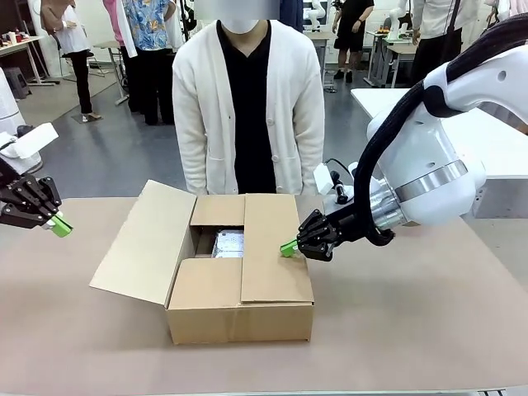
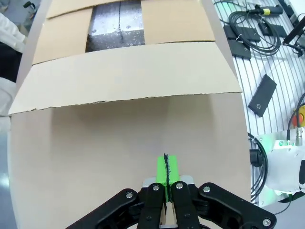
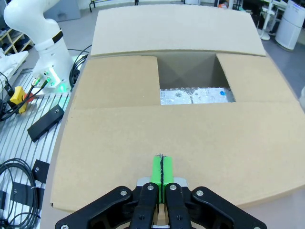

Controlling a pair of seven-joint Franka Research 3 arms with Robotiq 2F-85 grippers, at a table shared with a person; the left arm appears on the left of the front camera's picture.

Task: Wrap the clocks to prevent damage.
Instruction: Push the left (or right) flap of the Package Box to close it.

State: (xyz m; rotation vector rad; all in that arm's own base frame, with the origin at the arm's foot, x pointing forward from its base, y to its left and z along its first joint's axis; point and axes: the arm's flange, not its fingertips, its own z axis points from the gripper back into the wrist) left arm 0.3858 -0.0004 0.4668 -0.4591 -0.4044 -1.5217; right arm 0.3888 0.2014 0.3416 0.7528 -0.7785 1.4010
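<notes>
Up close, the right gripper (image 3: 162, 167) has its green pads pressed tight together with nothing between them, tip right at a folded flap of the cardboard box (image 1: 247, 285). Just beyond its fingertips, through the gap between flaps, a silvery bubble-wrapped bundle (image 3: 195, 97) sits inside; what's under the wrap, can't make out. And the left gripper (image 1: 62, 225) is clamped shut too, empty, well apart from the box, the one raised flap (image 1: 144, 243) ahead of it. Plain brown table (image 1: 412, 330). Beyond the box a person (image 1: 247, 107) in a white cardigan, hands hidden behind it. Busy room: more people, more tables.
</notes>
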